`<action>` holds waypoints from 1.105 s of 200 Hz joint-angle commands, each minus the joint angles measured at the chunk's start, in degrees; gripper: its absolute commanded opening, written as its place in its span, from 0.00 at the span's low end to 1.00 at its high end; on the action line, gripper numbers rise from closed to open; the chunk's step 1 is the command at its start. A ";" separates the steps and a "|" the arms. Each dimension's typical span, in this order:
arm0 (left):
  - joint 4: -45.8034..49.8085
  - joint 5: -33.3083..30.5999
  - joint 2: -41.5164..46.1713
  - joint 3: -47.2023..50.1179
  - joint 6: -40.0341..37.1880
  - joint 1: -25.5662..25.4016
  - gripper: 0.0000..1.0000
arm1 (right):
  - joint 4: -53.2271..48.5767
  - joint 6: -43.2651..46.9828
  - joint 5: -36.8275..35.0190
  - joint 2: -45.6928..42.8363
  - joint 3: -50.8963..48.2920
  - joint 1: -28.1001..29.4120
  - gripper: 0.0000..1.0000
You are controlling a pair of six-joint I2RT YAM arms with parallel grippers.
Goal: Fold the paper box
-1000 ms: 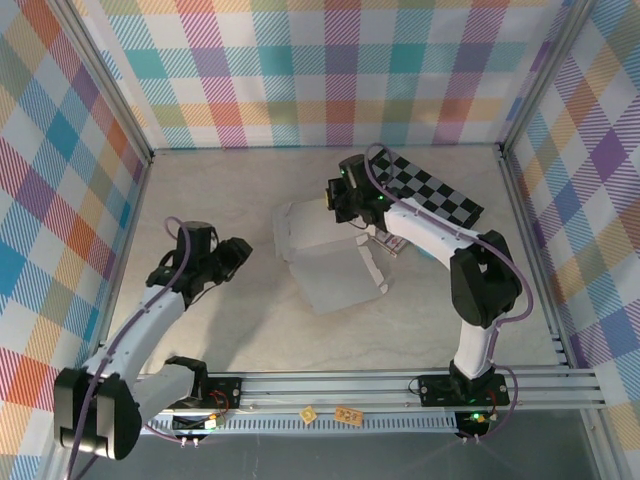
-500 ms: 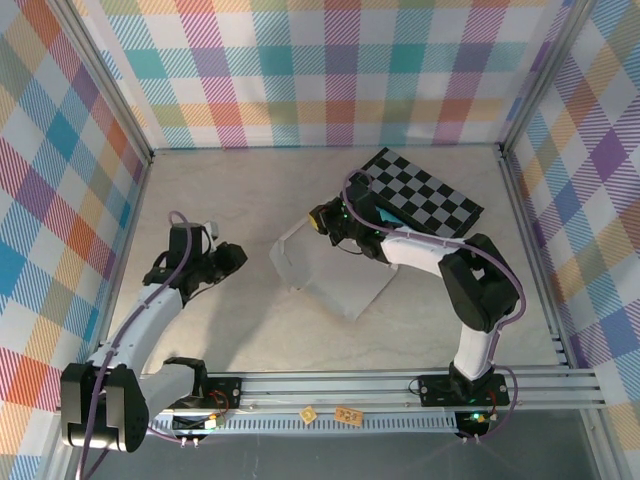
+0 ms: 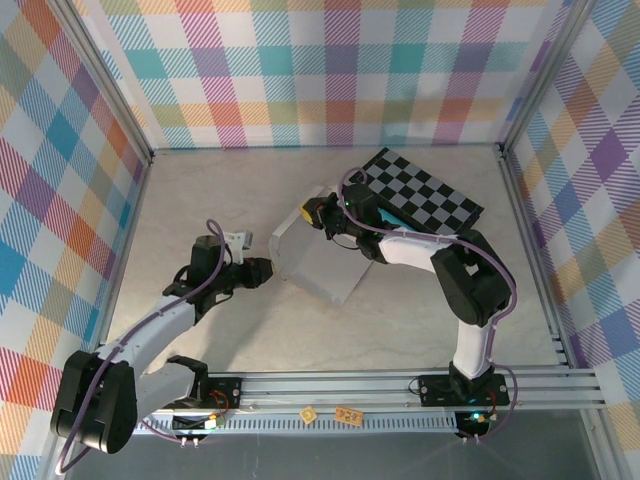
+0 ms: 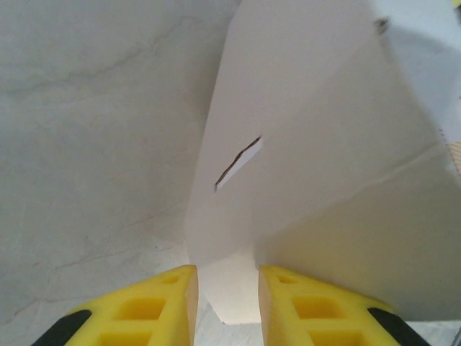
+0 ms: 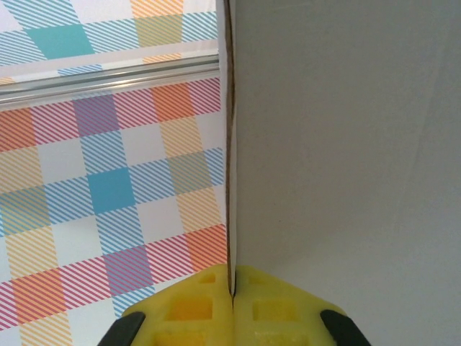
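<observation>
The paper box (image 3: 322, 262) is a white cardboard sheet, raised on its far-left side and slanting down to the table at its near-right corner. My right gripper (image 3: 316, 214) is shut on its upper edge. In the right wrist view the yellow fingertips (image 5: 232, 295) pinch the thin edge of the sheet (image 5: 346, 144). My left gripper (image 3: 268, 269) sits at the sheet's left edge, open. In the left wrist view a flap with a slot (image 4: 238, 162) hangs over the gripper (image 4: 227, 303), and its lower tip lies between the parted yellow fingers (image 4: 155, 306).
A black-and-grey checkered board (image 3: 428, 196) lies at the back right, just behind the right arm. Plaid walls enclose the table on three sides, and an aluminium rail (image 3: 400, 385) runs along the near edge.
The right gripper has carried the sheet's far edge to the left. The left arm has swung right, bringing its gripper to the sheet's left edge.
</observation>
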State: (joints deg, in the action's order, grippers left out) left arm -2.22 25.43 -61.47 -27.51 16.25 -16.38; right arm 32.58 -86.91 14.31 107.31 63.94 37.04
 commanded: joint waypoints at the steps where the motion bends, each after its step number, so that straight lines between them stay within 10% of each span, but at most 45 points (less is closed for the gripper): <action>1: -4.26 -0.64 -2.12 -1.46 -3.44 -1.64 0.28 | 3.13 0.43 1.43 0.75 0.33 -0.40 0.00; 221: -10.17 -12.10 -12.34 -3.10 -5.72 -8.12 0.37 | 7.05 0.08 2.66 2.03 -4.25 -0.39 0.00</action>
State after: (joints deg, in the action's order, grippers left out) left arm -9.15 15.70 -73.25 -30.30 11.68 -23.94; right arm 37.93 -87.70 15.11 108.12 60.69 36.64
